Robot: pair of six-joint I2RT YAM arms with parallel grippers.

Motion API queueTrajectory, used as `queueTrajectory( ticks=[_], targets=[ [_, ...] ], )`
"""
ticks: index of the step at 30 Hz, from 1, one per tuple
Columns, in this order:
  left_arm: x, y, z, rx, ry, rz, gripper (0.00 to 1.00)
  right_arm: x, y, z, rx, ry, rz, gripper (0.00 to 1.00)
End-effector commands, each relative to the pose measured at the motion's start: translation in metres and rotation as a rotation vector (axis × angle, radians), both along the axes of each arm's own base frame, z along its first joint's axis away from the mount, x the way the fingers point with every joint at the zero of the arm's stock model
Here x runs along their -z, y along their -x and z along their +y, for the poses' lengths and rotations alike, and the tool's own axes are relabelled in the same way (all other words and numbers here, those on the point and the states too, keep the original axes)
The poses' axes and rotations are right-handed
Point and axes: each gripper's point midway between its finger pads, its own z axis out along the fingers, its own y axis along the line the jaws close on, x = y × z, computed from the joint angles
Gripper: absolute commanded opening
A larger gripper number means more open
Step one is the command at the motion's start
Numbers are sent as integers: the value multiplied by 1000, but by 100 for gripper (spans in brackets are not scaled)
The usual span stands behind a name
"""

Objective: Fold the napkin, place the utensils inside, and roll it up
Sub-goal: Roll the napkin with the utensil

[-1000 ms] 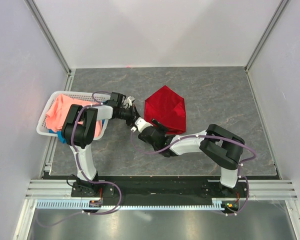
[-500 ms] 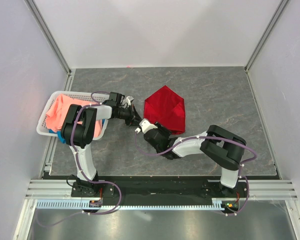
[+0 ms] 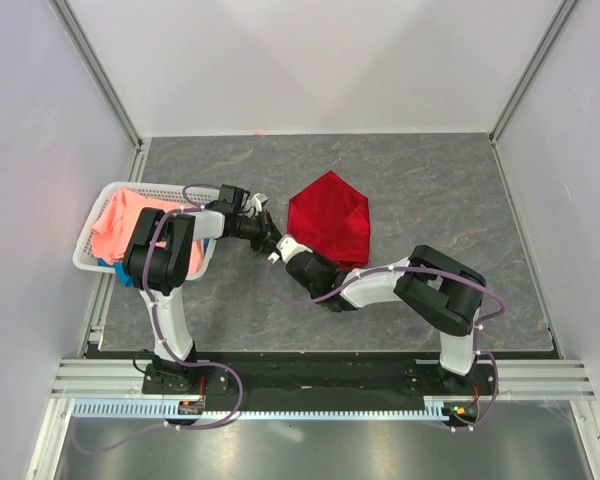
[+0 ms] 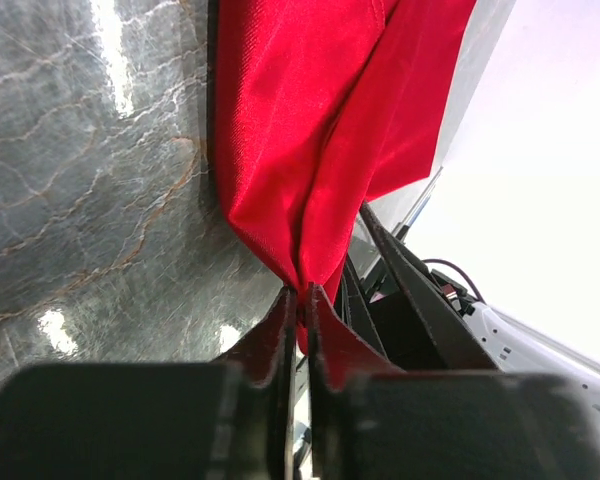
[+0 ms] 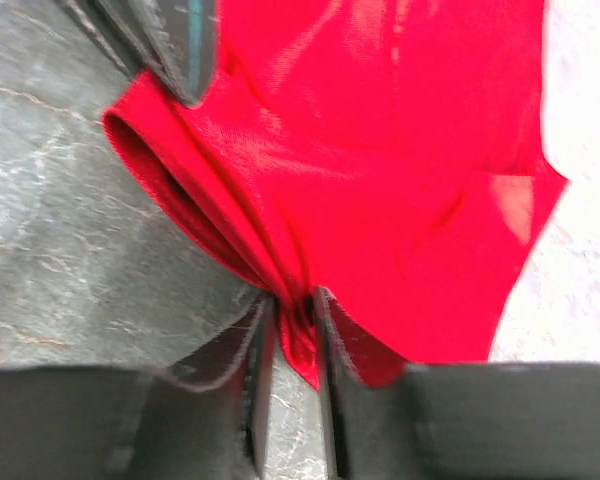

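The deep red napkin (image 3: pixel 330 215) lies partly folded on the grey table, right of centre. My left gripper (image 3: pixel 270 238) is at its near-left corner, shut on a pinched fold of the napkin (image 4: pixel 300 130) between the fingertips (image 4: pixel 302 298). My right gripper (image 3: pixel 286 248) sits right beside it, jaws drawn in on a bunched fold of the same napkin (image 5: pixel 380 150) at the fingertips (image 5: pixel 295 305). The left gripper's finger (image 5: pixel 170 40) shows at the top of the right wrist view. The utensils are out of view.
A white basket (image 3: pixel 88 262) stands at the left edge of the table, holding a salmon-pink cloth (image 3: pixel 125 225) and a blue cloth (image 3: pixel 116 270). White walls enclose the table on three sides.
My right gripper has slid up-left to the napkin's corner and its jaws have closed from wide apart onto the cloth. The left gripper has kept its hold and barely moved.
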Motion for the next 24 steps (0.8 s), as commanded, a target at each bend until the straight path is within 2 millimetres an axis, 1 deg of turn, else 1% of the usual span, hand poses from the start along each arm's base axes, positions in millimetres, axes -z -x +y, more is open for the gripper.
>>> queueTrajectory(
  ticks=[1,2,3,4,5,6,7,8,9,10,12,13,14,15,16,18,19,20,21,22,23,24],
  targets=[
    [-6,-4,0,15,26,-12,19,17,4,6,-79,22,117,26],
    [-8,-5,0,12,26,-20,25,18,2,2,-75,27,136,24],
    [-8,-5,1,10,20,-26,29,18,4,5,-97,15,161,22],
    [-10,-6,1,9,14,-36,36,14,3,7,-104,5,168,21],
    [-12,-8,1,6,8,-48,40,16,3,1,-105,16,200,19],
    [-17,-10,2,4,3,-67,43,16,3,0,-109,16,220,15],
    [-17,-11,4,-2,-17,-75,47,15,6,-1,-120,16,260,12],
    [-20,-13,4,-3,-24,-89,49,14,4,-4,-111,-1,282,3],
    [-23,-15,6,-11,-43,-113,50,13,5,-5,-112,-12,303,0],
    [-24,-16,7,-16,-53,-123,54,10,9,-3,-134,-32,349,0],
    [-25,-19,11,-31,-87,-146,57,8,9,-7,-125,-63,399,0],
    [-30,-21,12,-36,-93,-171,64,5,10,-8,-123,-66,428,0],
    [-33,-22,13,-40,-101,-183,66,6,11,-9,-127,-86,465,0],
    [-34,-24,16,-47,-122,-203,67,1,10,-6,-128,-106,478,0],
    [-40,-26,17,-53,-130,-226,68,3,12,-11,-120,-101,505,0],
    [-43,-28,21,-68,-158,-253,68,0,14,-8,-130,-125,538,0],
    [-50,-27,22,-76,-165,-276,69,0,16,-11,-123,-123,565,0],
    [-53,-27,23,-78,-176,-295,69,0,20,-10,-131,-136,594,0],
    [-55,-29,26,-93,-202,-317,69,-3,18,-7,-133,-146,607,0],
    [-62,-26,26,-97,-213,-347,69,-2,22,-13,-114,-142,644,0],
    [-65,-25,27,-100,-229,-371,69,-3,27,-9,-131,-163,682,0],
    [-64,-26,31,-119,-266,-393,69,-7,24,-5,-131,-178,693,0]
  ],
)
